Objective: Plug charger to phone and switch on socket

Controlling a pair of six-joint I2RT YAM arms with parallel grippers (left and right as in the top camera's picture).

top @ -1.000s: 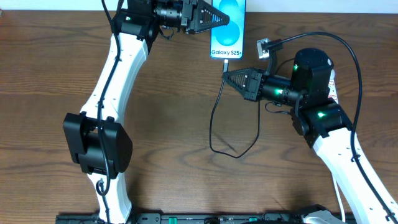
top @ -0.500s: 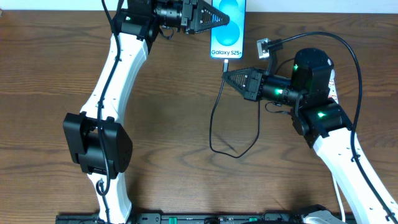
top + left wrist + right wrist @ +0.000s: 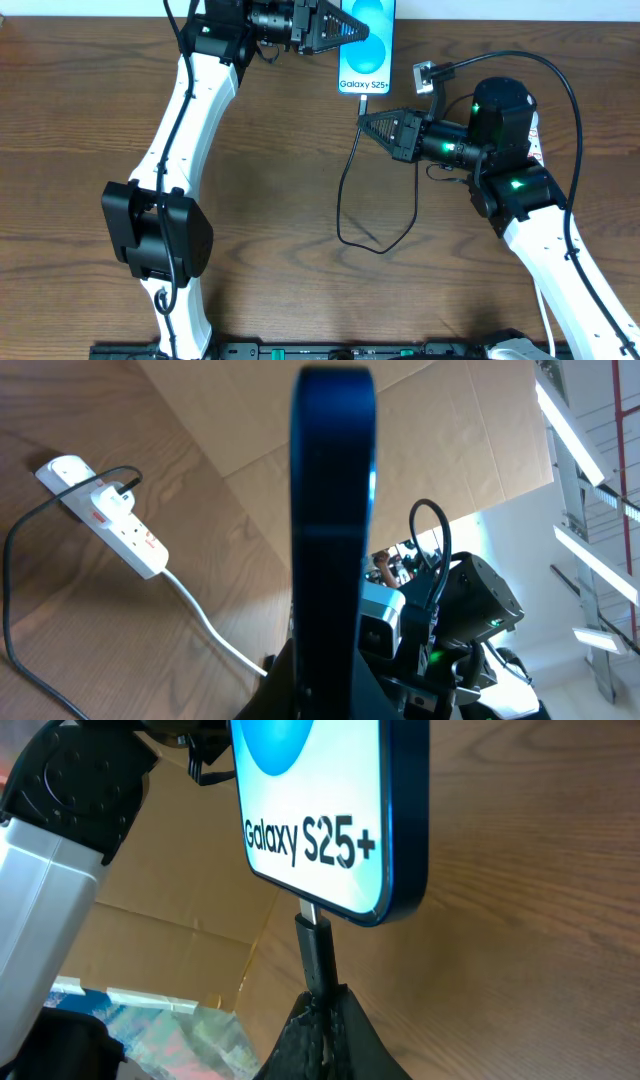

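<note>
My left gripper (image 3: 345,28) is shut on the phone (image 3: 366,60) and holds it at the table's far edge, screen up. The left wrist view shows the phone edge-on (image 3: 333,490) between the fingers (image 3: 330,695). My right gripper (image 3: 364,122) is shut on the charger's black plug (image 3: 318,955) just below the phone's bottom edge (image 3: 330,870). The plug's metal tip meets that edge, and a short bit of metal shows. The black cable (image 3: 345,190) loops down over the table. The socket (image 3: 120,530) shows in the left wrist view with a black cable plugged in. My right arm mostly hides it overhead.
The socket's white cord (image 3: 200,610) runs across the wooden table (image 3: 260,200) toward the right arm. The cable loop lies near the table's middle (image 3: 372,243). Brown cardboard (image 3: 300,420) stands beyond the table's left and right edges.
</note>
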